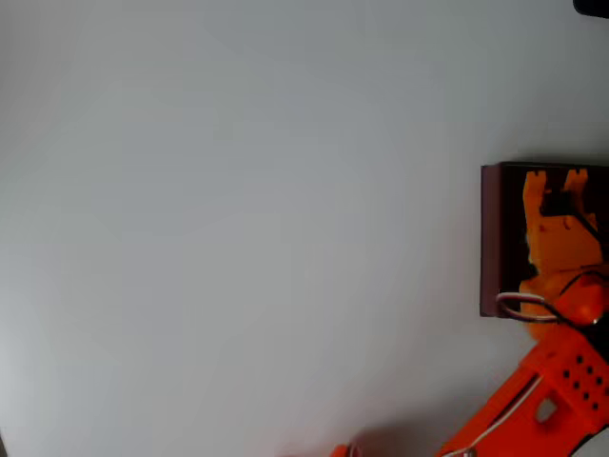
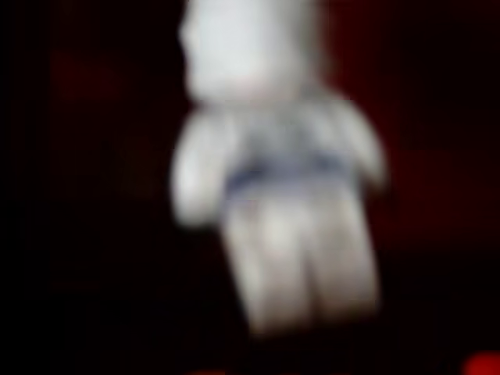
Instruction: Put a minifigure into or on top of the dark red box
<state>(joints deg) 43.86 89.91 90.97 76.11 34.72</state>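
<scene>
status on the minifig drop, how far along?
Done: the orange claw is over the shallow dark red box. In hand: the blurred white toy minifigure shows against a dark red-black background in the wrist view; whether it is gripped or released is unclear. Left: confirm release, withdraw.

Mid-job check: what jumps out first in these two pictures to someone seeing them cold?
In the wrist view, a blurred white minifigure looms large against a near-black, reddish background. In the overhead view, the orange arm reaches over the dark red box at the right edge, its claw above the dark inside; the rest is bare pale table.
</scene>
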